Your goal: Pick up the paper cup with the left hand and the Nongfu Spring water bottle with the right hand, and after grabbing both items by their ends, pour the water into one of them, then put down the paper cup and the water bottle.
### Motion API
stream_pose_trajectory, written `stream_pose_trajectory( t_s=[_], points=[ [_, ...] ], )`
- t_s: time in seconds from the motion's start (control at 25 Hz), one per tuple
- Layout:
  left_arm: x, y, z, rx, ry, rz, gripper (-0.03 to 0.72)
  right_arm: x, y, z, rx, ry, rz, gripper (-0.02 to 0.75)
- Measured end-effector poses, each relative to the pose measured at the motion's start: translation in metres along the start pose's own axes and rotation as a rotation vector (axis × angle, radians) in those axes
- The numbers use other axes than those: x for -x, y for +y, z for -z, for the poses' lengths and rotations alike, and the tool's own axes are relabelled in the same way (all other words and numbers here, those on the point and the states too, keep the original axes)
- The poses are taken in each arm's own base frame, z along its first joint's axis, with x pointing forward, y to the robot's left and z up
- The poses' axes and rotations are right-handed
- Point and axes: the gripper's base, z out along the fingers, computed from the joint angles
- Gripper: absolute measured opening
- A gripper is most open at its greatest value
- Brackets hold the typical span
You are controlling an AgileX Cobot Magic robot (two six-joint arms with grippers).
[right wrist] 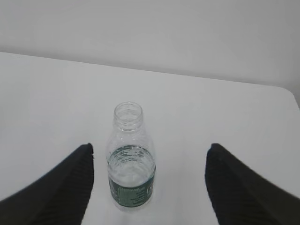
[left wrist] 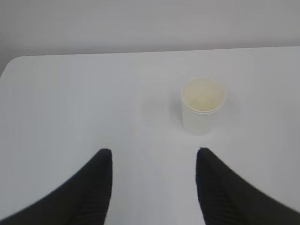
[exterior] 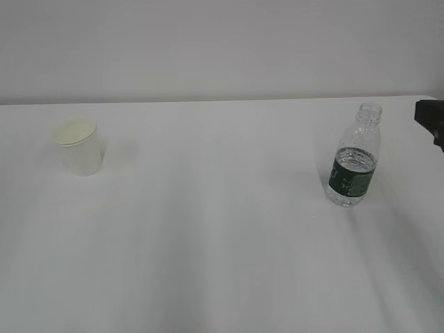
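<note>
Both my pincers stand released: paper cup upright, upper right of my left pincer; bottle upright between right fingers.

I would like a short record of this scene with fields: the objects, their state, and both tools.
surface: white table
paper cup: upright, left side, untouched, nothing visible inside
water bottle: upright, right side, capless, water filling about the lower half
left tool: open, short of the cup, which sits a little right of its centre line
right tool: open wide, bottle ahead between the fingers, no contact
task stage: nothing grasped yet
</note>
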Motion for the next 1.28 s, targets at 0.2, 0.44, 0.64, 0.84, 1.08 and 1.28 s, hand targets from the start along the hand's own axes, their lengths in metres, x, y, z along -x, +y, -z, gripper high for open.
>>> stream_pose_trajectory(
  t_s=[0.2, 0.44, 0.64, 0.84, 1.08, 1.28],
  points=[
    [-0.010, 0.000, -0.020, 0.000, 0.011, 0.000, 0.407, -0.022, 0.004, -0.014, 0.010, 0.001, -0.018, 0.554],
    [-0.030, 0.000, -0.034, -0.001, -0.068, 0.000, 0.407, -0.044, 0.008, -0.018, 0.018, -0.042, -0.038, 0.554],
    [-0.040, 0.001, -0.040, -0.002, -0.148, 0.000, 0.407, -0.059, 0.011, -0.020, 0.024, -0.065, -0.058, 0.554],
    [-0.051, 0.001, -0.046, -0.003, -0.207, 0.000, 0.407, -0.079, 0.014, -0.018, 0.034, -0.072, -0.081, 0.554],
    [-0.069, -0.020, -0.063, -0.099, -0.143, -0.023, 0.407, -0.100, 0.018, -0.008, 0.042, -0.102, -0.103, 0.554],
    [-0.104, -0.043, -0.074, -0.204, -0.110, -0.067, 0.407, -0.109, 0.020, 0.001, 0.045, -0.140, -0.108, 0.554]
  ],
)
